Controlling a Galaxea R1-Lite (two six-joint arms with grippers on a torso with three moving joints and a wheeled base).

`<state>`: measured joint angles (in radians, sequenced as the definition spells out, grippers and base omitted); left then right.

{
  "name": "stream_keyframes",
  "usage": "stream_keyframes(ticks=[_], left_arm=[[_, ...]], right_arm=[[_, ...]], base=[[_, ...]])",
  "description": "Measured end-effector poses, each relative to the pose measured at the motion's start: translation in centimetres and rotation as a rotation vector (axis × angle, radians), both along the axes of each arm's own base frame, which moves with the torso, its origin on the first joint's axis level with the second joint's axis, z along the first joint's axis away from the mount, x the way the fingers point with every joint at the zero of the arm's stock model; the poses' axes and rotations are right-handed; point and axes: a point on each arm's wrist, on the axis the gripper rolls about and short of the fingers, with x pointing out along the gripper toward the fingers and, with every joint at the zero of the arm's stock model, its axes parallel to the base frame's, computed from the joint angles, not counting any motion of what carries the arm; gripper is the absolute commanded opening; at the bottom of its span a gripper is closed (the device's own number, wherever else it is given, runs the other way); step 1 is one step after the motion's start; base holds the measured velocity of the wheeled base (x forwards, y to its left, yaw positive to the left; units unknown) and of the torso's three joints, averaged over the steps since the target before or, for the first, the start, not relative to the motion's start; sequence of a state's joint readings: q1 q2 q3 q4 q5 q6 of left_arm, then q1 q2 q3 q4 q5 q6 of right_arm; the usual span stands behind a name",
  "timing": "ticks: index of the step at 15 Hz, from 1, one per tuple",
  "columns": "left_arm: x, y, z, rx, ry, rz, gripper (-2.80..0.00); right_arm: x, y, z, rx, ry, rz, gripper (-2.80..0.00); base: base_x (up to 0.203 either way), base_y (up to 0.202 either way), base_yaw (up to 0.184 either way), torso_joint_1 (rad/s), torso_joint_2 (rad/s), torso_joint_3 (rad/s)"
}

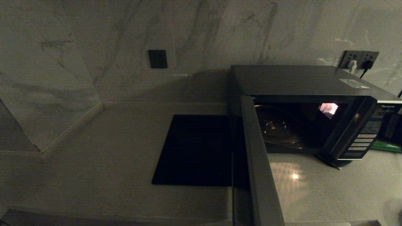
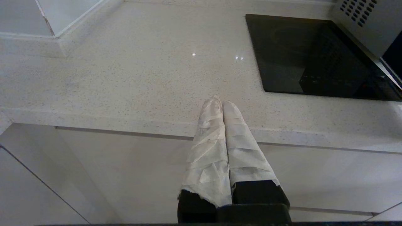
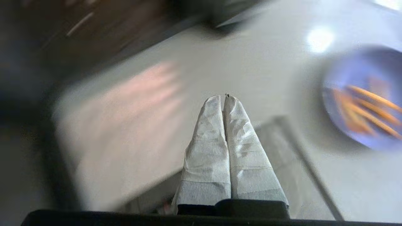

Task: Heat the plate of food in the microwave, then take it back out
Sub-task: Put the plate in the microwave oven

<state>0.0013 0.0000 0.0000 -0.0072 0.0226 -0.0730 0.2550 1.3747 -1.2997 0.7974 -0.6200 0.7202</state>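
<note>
Microwave (image 1: 301, 78) door (image 1: 257, 163) swung wide, edge-on, splitting the table (image 1: 103, 157): left of it, open surface with a flat black slab (image 1: 194, 150); right of it, bare table fronting the open cavity (image 1: 292, 128), glass turntable inside.

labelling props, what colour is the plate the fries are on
Pale lavender-blue, though blurred; the plate of food shows only in the right wrist view.
</note>
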Motion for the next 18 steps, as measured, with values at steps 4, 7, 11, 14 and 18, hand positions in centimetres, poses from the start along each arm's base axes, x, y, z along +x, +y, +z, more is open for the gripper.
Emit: stream_keyframes(ticks=[4, 7, 11, 14, 18], left_arm=[[0.0, 0.0, 0.0, 0.0, 0.0, 0.0, -2.8], [0.0, 0.0, 0.0, 0.0, 0.0, 0.0, -2.8], [0.0, 0.0, 0.0, 0.0, 0.001, 0.0, -2.8], [0.0, 0.0, 0.0, 0.0, 0.0, 0.0, -2.8], [0.0, 0.0, 0.0, 0.0, 0.0, 0.0, -2.8]], right_arm=[[-1.8, -6.8, 0.2, 0.082, -0.041, -0.354, -2.8], [-3.4, -11.2, -1.5, 0.147, -0.011, -0.615, -2.8], [-4.2, -16.6, -5.6, 0.337, 0.013, -0.864, -2.8], [-4.6, -18.7, -8.1, 0.462, 0.081, -0.9, -2.8], [-4.1, -20.7, -8.8, 0.47, 0.071, -0.934, 0.0]], base=[[0.0, 0.0, 0.0, 0.0, 0.0, 0.0], [0.0, 0.0, 0.0, 0.0, 0.0, 0.0], [0.0, 0.0, 0.0, 0.0, 0.0, 0.0], [0.0, 0.0, 0.0, 0.0, 0.0, 0.0], [0.0, 0.0, 0.0, 0.0, 0.0, 0.0]])
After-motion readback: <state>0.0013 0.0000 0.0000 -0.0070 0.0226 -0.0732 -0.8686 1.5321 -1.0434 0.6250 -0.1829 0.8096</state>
